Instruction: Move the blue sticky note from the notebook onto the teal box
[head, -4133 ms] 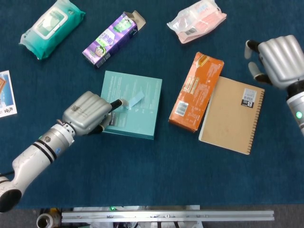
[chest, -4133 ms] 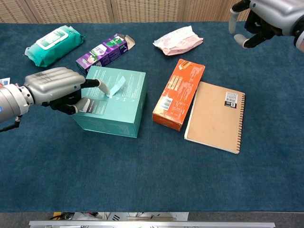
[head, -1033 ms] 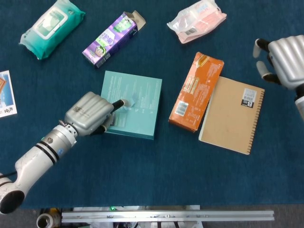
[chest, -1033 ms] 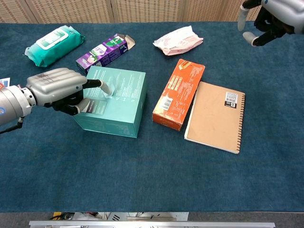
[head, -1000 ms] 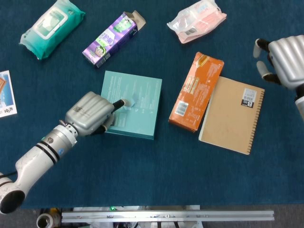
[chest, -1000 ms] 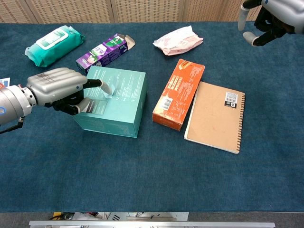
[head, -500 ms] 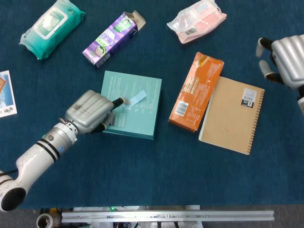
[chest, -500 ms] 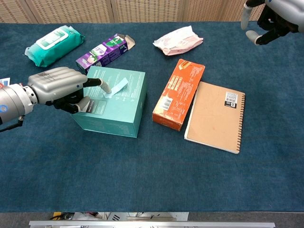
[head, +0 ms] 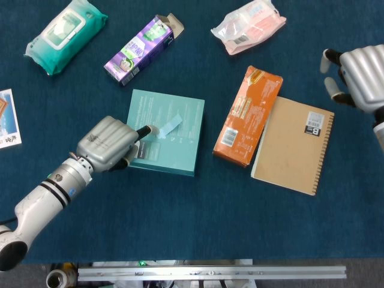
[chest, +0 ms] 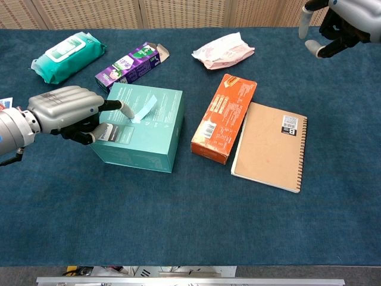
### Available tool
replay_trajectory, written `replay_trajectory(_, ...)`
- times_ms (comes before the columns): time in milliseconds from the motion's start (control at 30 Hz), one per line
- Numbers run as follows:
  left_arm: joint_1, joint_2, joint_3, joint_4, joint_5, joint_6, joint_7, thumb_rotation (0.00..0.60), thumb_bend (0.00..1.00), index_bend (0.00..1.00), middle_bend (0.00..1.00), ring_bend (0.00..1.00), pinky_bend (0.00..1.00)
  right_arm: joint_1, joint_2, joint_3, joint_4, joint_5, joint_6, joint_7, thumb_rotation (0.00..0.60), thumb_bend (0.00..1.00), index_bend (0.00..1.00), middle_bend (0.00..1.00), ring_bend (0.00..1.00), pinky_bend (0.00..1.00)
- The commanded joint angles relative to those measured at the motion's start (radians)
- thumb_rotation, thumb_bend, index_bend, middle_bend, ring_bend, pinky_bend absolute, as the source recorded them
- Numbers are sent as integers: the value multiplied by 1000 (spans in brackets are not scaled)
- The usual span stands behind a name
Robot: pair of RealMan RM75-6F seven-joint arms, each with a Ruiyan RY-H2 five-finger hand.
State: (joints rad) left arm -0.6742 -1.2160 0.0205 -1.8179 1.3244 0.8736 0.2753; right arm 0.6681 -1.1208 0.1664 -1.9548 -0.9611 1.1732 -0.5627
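The blue sticky note point(head: 170, 127) lies on top of the teal box point(head: 180, 150), with its far end lifted off the surface. In the chest view the blue sticky note point(chest: 144, 109) slants upward from the teal box point(chest: 149, 140). My left hand point(head: 111, 143) sits at the box's left edge with its fingers curled; one outstretched fingertip reaches the note's near end. The left hand point(chest: 68, 113) has its thumb over the box's top. The brown spiral notebook point(head: 294, 144) lies at the right with a barcode label on its cover. My right hand point(head: 360, 75) hovers beyond it, empty, fingers apart.
An orange carton point(head: 249, 117) lies between the box and the notebook. Behind are a purple carton point(head: 141, 51), a green wipes pack point(head: 65, 33) and a pink-and-white pouch point(head: 249, 24). A card point(head: 7, 117) lies at the left edge.
A second ago the fingertip was at the note's near end. The note's far end is up, and my left hand has drawn back a little to the left.
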Motion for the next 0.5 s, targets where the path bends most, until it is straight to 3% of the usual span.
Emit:
replay_trajectory(33,1,2,2,-4,3,1,2,600,709,204,1000,1000,988,0,1,0,-1,0,1,-1,600,372,498,1000,1000,1000)
replay_trajectory(500,13,11,13,-15,18,10,5,600,709,204,1000,1000,988,0,-1,3,-4,2,1,-6,600,372,499,1000,1000,1000)
